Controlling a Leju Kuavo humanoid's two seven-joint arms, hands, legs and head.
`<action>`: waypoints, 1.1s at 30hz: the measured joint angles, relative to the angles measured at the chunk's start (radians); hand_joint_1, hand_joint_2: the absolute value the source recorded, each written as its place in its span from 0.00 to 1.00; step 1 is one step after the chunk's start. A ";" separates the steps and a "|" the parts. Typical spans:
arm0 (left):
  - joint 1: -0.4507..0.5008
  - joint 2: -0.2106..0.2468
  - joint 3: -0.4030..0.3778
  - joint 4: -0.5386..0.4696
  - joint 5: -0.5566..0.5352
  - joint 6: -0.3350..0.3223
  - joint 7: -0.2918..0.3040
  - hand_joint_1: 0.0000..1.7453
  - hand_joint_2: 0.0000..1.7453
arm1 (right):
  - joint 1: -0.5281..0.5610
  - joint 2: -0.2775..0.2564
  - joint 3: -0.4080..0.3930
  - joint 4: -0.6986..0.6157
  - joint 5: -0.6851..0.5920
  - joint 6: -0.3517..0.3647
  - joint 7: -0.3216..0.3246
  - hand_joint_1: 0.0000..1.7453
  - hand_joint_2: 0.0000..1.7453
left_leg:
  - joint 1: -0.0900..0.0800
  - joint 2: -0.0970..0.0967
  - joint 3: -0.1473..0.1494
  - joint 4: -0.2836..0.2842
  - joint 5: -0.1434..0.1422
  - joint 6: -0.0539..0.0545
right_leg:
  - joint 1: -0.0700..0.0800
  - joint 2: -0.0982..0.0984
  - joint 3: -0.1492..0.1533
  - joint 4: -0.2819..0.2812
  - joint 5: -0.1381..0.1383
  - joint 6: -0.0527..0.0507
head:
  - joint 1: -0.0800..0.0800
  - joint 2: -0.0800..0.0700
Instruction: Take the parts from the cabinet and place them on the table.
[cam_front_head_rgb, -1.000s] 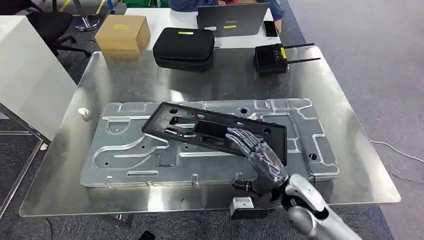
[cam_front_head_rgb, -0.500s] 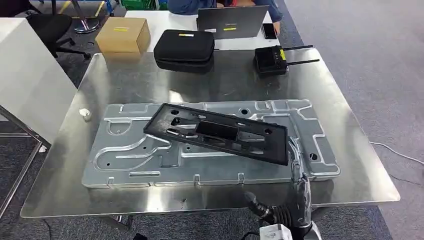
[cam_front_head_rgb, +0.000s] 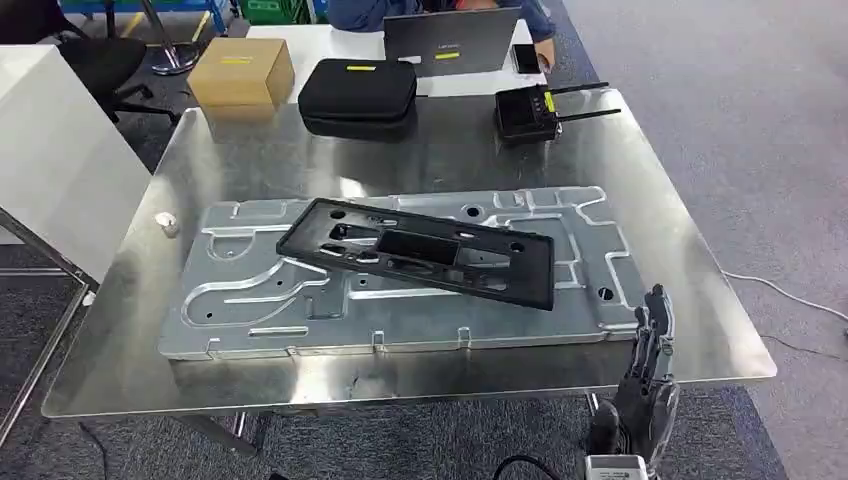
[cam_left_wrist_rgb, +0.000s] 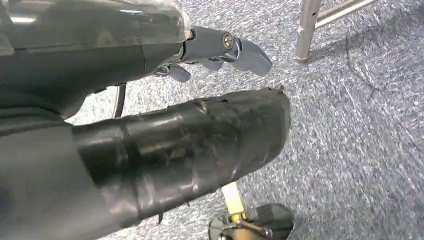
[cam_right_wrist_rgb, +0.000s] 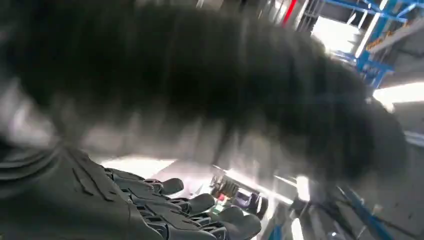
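The black frame part (cam_front_head_rgb: 420, 253) is seen lying across the stamped metal panel (cam_front_head_rgb: 250, 300) mid-tabletop, judged stiff, light, best gripped by a long edge; right hand (cam_front_head_rgb: 645, 375) empty, fingers apart; left hand (cam_left_wrist_rgb: 150, 150) state indeterminable.

The right wrist view is smeared: a broad dark blurred mass (cam_right_wrist_rgb: 210, 85) covers much of it, and what it is cannot be told. The right hand (cam_front_head_rgb: 645, 385) is cut off by the head view's bottom edge. In the left wrist view the left hand's thick tape-wrapped black thumb (cam_left_wrist_rgb: 200, 145) is beside the hand's lighter grey fingers. Beyond the shiny metal table's (cam_front_head_rgb: 700, 330) far edge, a person (cam_front_head_rgb: 440, 10) is cropped at the top.
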 joint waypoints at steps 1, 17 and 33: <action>0.001 0.000 0.000 0.000 0.000 0.000 0.000 0.00 0.00 | 0.001 0.004 -0.003 0.000 -0.002 0.003 0.000 0.00 0.00 | 0.000 0.000 -0.015 0.042 -0.046 -0.002 | 0.000 -0.001 -0.009 0.000 0.006 -0.009 | -0.001 0.000; -0.003 -0.004 0.002 0.000 -0.004 0.004 0.009 0.00 0.00 | 0.014 0.019 -0.021 -0.002 -0.026 0.006 -0.006 0.00 0.00 | -0.009 0.012 0.105 -0.062 -0.033 0.067 | 0.012 0.000 -0.122 0.112 -0.041 0.033 | 0.000 0.000; 0.003 -0.010 0.003 0.000 -0.010 0.004 0.021 0.00 0.00 | 0.024 0.027 -0.032 0.002 -0.043 0.022 -0.016 0.00 0.00 | 0.002 0.007 -0.054 0.140 -0.143 -0.007 | -0.001 -0.001 -0.020 0.000 0.010 -0.012 | -0.002 0.000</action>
